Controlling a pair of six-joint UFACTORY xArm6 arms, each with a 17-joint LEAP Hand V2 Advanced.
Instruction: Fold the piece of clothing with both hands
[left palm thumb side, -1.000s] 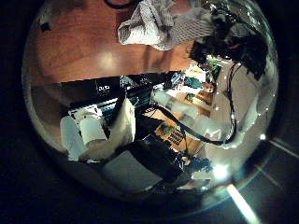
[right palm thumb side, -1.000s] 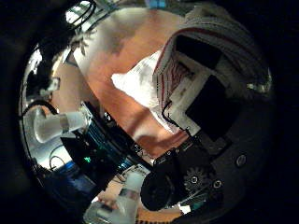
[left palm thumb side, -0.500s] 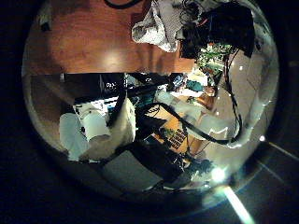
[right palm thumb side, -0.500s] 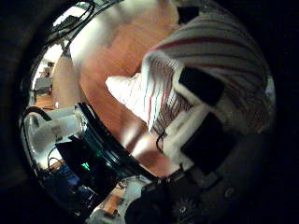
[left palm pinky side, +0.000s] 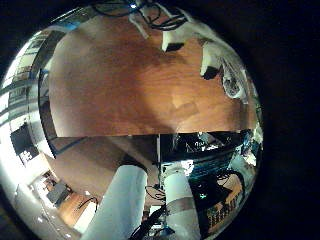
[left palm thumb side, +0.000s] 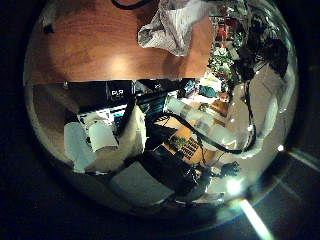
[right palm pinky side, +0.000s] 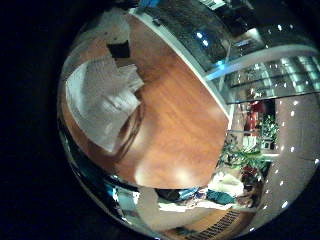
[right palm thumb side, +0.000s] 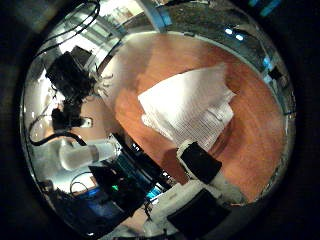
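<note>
The piece of clothing (right palm thumb side: 190, 105) lies folded in a flat bundle on the wooden table (right palm thumb side: 130, 60), striped in the right thumb side palm view. It is well away from the right palm, with one finger (right palm thumb side: 205, 165) of my right hand beside it, holding nothing. The right little finger side palm view shows the clothing (right palm pinky side: 105, 95) flat on the table. The left thumb side palm view shows the clothing (left palm thumb side: 175, 22) near the table's far side. My left hand (right palm thumb side: 75, 75) hangs away from the clothing, its fingers (left palm pinky side: 210, 60) relaxed and holding nothing.
The table's edge (left palm pinky side: 110, 135) runs across the left little finger side palm view, with a monitor (left palm thumb side: 120, 92) and equipment below it. A plant (right palm pinky side: 240, 150) stands beyond the table. The table (right palm pinky side: 180, 120) beside the clothing is bare wood.
My right hand's fingers were curled in the striped clothing. They have let go and the hand has risen, leaving it flat on the table. A hand over the clothing in the left view has moved off.
</note>
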